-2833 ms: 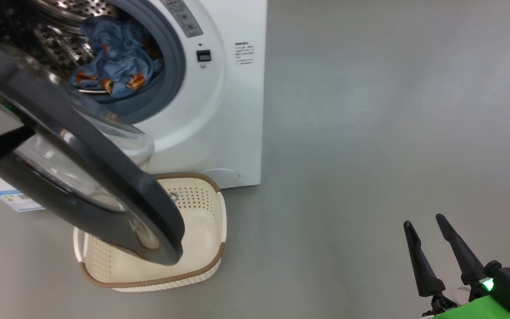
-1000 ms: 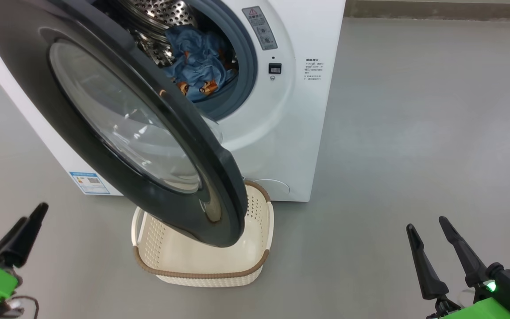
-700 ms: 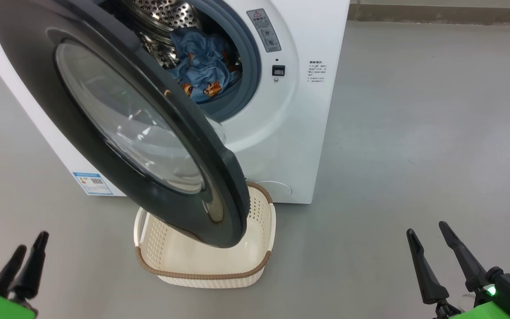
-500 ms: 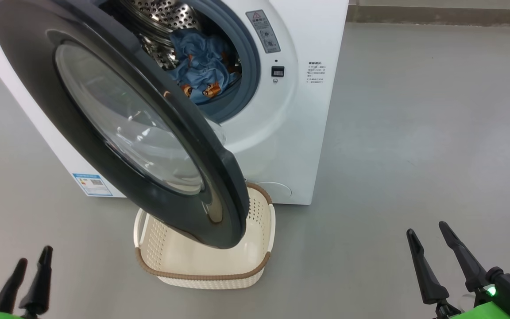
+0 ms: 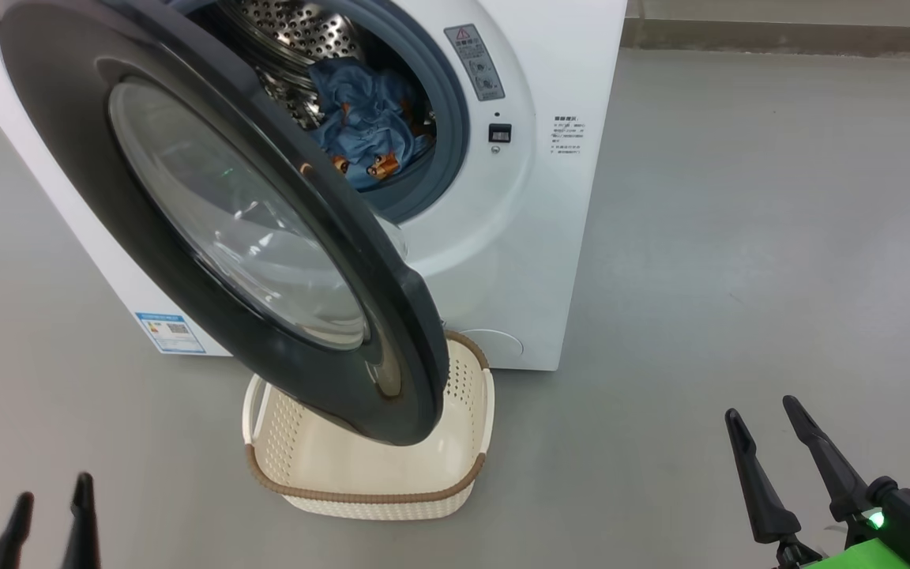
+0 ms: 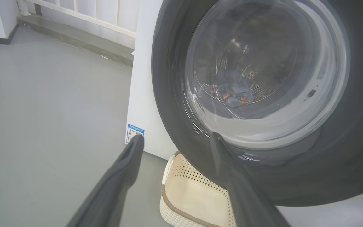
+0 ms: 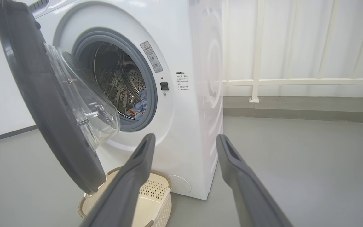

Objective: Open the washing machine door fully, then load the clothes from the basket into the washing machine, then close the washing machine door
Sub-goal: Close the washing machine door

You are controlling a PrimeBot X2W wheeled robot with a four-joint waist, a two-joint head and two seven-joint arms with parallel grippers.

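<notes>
The white washing machine stands with its black-rimmed door ajar, swung out over the cream basket. The blue clothes with orange figures lie in the steel drum. What shows of the basket's inside is bare; the door hides the rest. My left gripper is open at the lower left, apart from the door. In the left wrist view it faces the door's outer side, with the clothes visible through the glass. Open and holding nothing, my right gripper is at the lower right.
Grey floor spreads to the right of the machine and in front of it. A blue-white label sits low on the machine's front. A white railing and a wall run behind the machine.
My left gripper has drawn back from the door and sunk to the head view's lower left edge. The head camera has shifted a little. The door and right gripper hold still.
</notes>
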